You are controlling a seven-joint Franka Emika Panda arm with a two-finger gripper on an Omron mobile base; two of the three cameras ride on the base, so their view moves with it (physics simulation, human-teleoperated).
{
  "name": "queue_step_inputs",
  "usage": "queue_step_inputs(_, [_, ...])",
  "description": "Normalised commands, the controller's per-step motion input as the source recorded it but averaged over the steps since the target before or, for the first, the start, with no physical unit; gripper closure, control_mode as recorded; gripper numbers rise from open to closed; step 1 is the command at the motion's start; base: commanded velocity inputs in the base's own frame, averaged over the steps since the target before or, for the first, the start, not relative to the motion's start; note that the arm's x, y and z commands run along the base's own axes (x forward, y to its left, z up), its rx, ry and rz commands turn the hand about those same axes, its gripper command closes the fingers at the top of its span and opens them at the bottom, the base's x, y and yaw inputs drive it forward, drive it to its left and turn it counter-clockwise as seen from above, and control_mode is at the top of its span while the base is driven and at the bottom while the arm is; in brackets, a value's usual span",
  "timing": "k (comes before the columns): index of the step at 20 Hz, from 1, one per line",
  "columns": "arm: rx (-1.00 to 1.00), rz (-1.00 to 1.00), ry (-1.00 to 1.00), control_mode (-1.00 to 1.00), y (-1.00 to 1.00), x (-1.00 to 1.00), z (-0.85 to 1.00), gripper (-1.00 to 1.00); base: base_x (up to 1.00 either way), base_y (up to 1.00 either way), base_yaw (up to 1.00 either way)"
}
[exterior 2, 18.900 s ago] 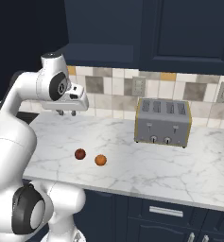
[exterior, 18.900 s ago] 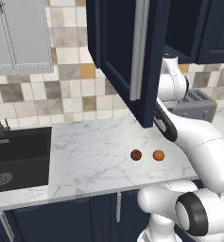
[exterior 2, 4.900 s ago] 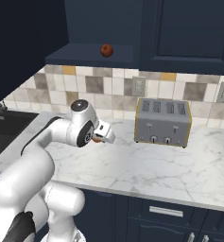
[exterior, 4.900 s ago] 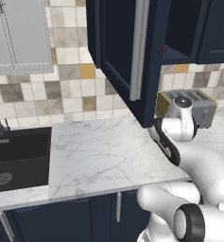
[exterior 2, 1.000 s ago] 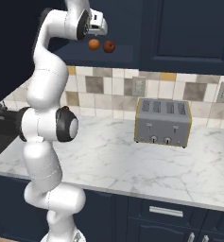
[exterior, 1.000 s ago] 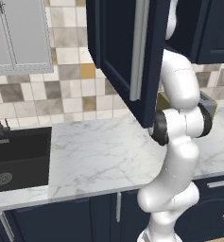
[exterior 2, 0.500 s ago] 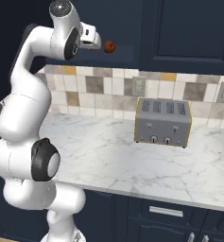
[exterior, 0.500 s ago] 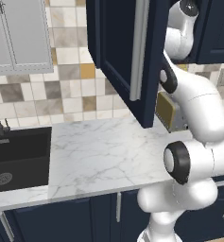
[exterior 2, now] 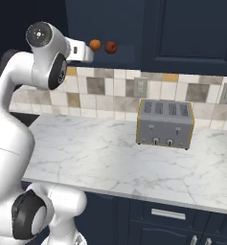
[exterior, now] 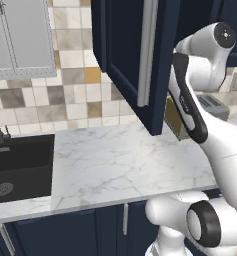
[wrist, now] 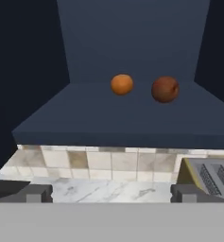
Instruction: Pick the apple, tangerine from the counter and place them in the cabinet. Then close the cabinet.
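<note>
Navy cabinet (wrist: 132, 118), door (exterior: 135, 60) swung open; long silver bar handle (exterior: 146, 52) visible on the door in the left base view. Both fruits sit on the cabinet's bottom shelf, toward the back. Tangerine (wrist: 122, 84) on the left in the hand view, apple (wrist: 165, 89) to its right, close together but apart, a gap showing between them. Right base view confirms: tangerine (exterior 2: 95, 45) and apple (exterior 2: 111, 47) side by side at shelf level, above the tile backsplash (exterior 2: 115, 86).

Gripper (wrist: 111, 194): finger tips (wrist: 33, 194) spread wide at the lower corners of the hand view, nothing between them; jaws open and empty. Gripper sits outside the shelf's front edge, well back from both fruits, and looks level into the cabinet. In the right base view the hand's end seems to lie just left of the tangerine, though the fingers are hard to make out there.

Marble counter (exterior 2: 110, 158) below, with toaster (exterior 2: 164, 123) on it near the wall. Sink (exterior: 17, 167) at the counter's left end in the left base view.
</note>
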Motion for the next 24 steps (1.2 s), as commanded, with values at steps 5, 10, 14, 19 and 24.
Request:
queue_step_inputs(5, [0.00,0.00,0.00,-1.00,-0.01,-1.00,0.51,-1.00,0.00,0.00,0.00])
queue_step_inputs(10, [0.00,0.00,0.00,-1.00,0.00,-1.00,0.48,-1.00,0.00,0.00,0.00])
queue_step_inputs(14, [0.00,0.00,0.00,-1.00,0.00,-1.00,0.25,-1.00,0.00,0.00,0.00])
queue_step_inputs(19, [-0.09,0.01,0.00,-1.00,0.25,-1.00,-0.06,-1.00,0.00,0.00,0.00])
queue_step_inputs(24, [-0.20,0.02,-0.03,-1.00,0.52,-1.00,-0.09,-1.00,0.00,0.00,0.00])
